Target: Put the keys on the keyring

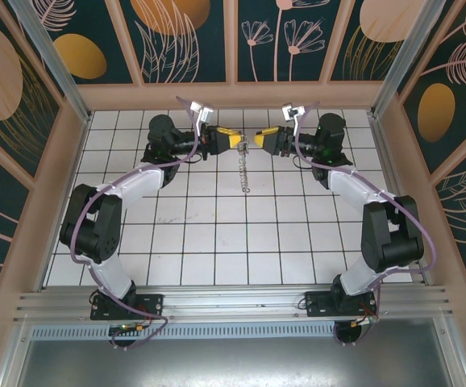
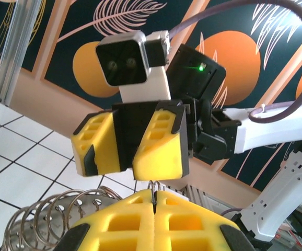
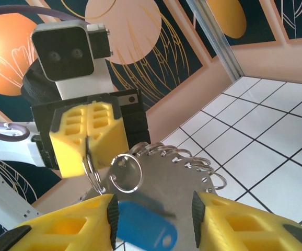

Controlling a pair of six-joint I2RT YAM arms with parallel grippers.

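Observation:
My two grippers meet nose to nose above the back middle of the table. The left gripper (image 1: 238, 142) (image 2: 153, 197) is shut on the keyring (image 2: 154, 185), a thin silver wire loop that pokes out between its yellow fingertips. A string of silver rings (image 1: 244, 172) (image 3: 193, 167) hangs from it. The right gripper (image 1: 259, 140) (image 3: 153, 215) is open. The blue-headed key (image 3: 143, 229) sits blurred between its pads, under a small silver ring (image 3: 126, 172). I cannot tell whether it is joined to that ring. The left gripper's fingers (image 3: 70, 141) pinch the keyring (image 3: 91, 163).
White tiled floor (image 1: 217, 234) lies below both arms. The peach back wall (image 1: 233, 97) is close behind the grippers, and the side walls (image 1: 68, 177) enclose the table. The right arm's wrist camera (image 2: 124, 60) faces the left wrist closely.

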